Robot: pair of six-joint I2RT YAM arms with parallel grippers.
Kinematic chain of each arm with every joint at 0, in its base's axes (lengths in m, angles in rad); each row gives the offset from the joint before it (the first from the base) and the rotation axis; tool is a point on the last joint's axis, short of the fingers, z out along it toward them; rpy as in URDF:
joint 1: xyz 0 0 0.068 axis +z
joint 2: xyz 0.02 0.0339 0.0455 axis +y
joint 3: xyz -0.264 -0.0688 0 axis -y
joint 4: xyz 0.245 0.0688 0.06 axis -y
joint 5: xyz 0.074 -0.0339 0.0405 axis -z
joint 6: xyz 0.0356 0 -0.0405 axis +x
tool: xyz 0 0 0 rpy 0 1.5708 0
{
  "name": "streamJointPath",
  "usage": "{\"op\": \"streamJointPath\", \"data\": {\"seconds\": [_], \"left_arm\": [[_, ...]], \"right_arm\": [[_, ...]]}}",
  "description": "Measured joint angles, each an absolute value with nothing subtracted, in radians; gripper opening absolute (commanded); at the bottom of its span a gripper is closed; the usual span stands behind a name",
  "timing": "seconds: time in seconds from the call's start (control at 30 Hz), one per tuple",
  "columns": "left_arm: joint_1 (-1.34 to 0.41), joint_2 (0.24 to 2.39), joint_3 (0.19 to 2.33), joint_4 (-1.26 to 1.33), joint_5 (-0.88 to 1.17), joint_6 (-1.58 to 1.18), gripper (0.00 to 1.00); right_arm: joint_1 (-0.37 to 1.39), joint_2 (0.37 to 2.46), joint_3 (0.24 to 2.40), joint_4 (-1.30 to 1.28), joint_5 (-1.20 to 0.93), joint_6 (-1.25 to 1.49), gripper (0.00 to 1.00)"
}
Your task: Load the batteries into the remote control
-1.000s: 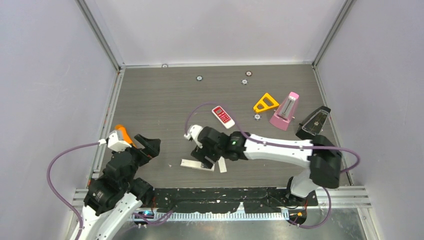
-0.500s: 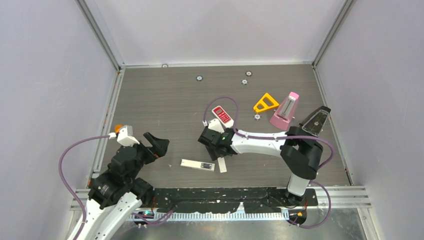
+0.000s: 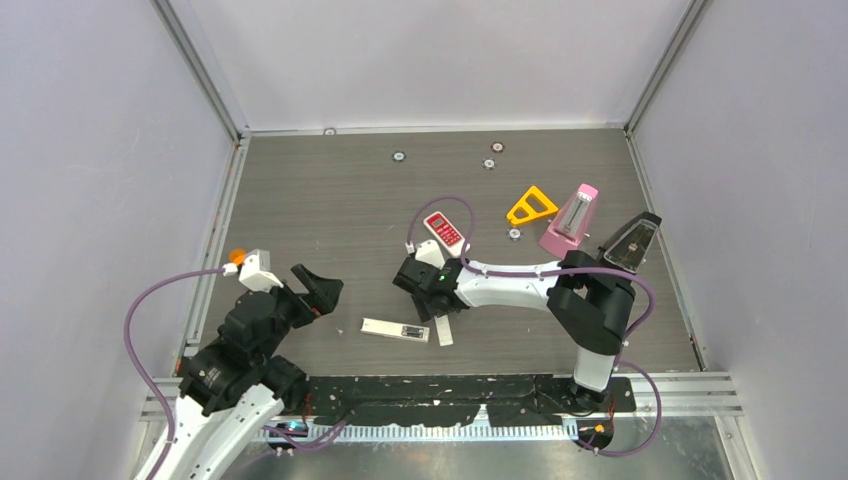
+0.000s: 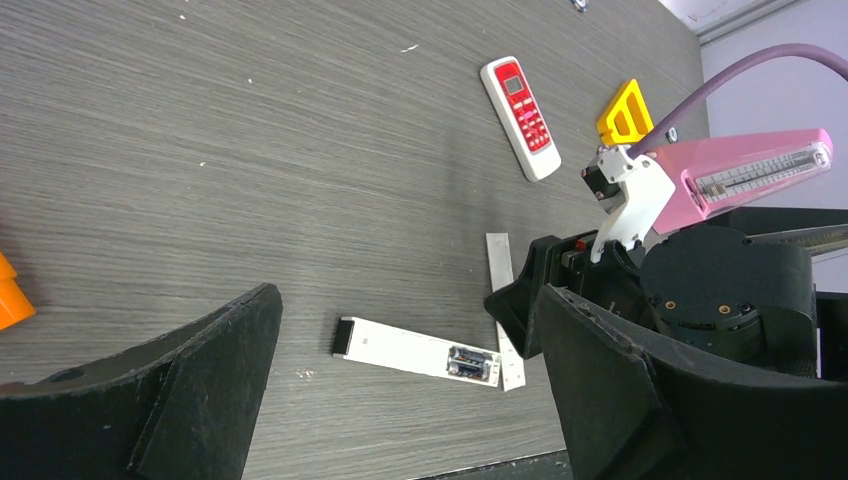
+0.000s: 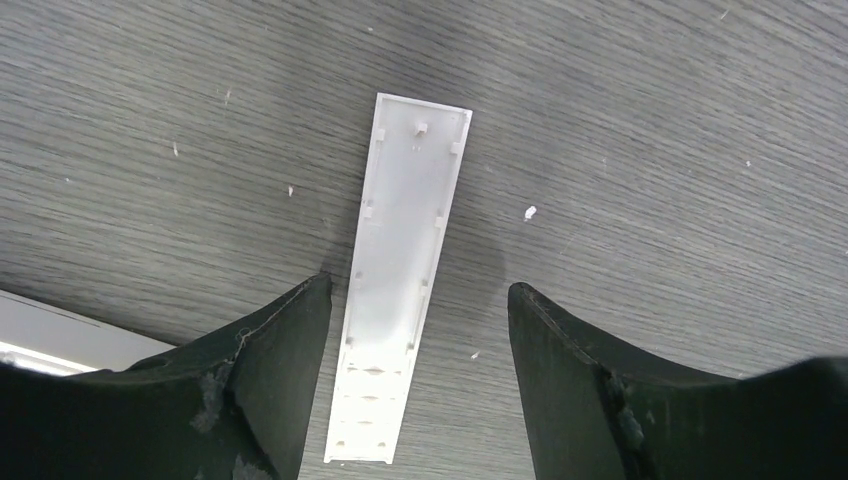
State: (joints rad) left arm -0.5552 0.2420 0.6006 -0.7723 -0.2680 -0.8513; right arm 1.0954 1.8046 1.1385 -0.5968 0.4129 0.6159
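Note:
The white remote (image 3: 392, 329) lies face down near the front of the table, with its battery bay open. In the left wrist view the remote (image 4: 400, 347) holds two dark batteries (image 4: 472, 364) in the bay at its right end. No orange-red batteries are in view. The white battery cover (image 3: 444, 331) lies loose just right of the remote. My right gripper (image 5: 417, 290) is open and empty, with its jaws either side of the cover (image 5: 400, 270), low over it. My left gripper (image 4: 408, 300) is open and empty, left of the remote and apart from it.
A red-and-white remote (image 3: 445, 232), a yellow triangle (image 3: 530, 206), a pink metronome (image 3: 570, 222) and a dark metronome (image 3: 628, 245) stand behind and to the right. An orange stick (image 3: 237, 257) peeks out behind the left wrist. Small metal discs (image 3: 398, 156) lie at the back.
My right gripper has come down to the cover and turned. My left gripper has moved right, toward the remote.

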Motion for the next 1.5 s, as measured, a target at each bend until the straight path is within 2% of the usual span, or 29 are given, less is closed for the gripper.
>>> {"op": "streamJointPath", "data": {"seconds": [0.63, 0.9, 1.07, 1.13, 1.33, 1.5], "left_arm": [[-0.555, 0.242, 0.585, -0.756, -0.257, -0.851, 1.00], [-0.555, 0.242, 0.583, -0.751, -0.246, -0.852, 1.00], [-0.555, 0.242, 0.581, -0.751, -0.241, -0.852, 1.00], [-0.555, 0.242, 0.581, -0.749, -0.236, -0.851, 1.00], [-0.555, 0.244, 0.554, -0.687, -0.162, -0.809, 1.00], [-0.555, 0.302, 0.494, -0.566, -0.010, -0.752, 0.99]], "right_arm": [[1.077, 1.802, 1.111, -0.535, 0.382, 0.706, 0.55], [1.045, 1.773, 1.061, -0.471, 0.339, 0.725, 0.45], [1.035, 1.771, 1.053, -0.457, 0.337, 0.723, 0.29], [1.031, 1.767, 1.048, -0.449, 0.334, 0.722, 0.26], [1.028, 1.760, 1.040, -0.440, 0.333, 0.720, 0.24], [1.026, 1.746, 1.029, -0.434, 0.334, 0.716, 0.28]]}}
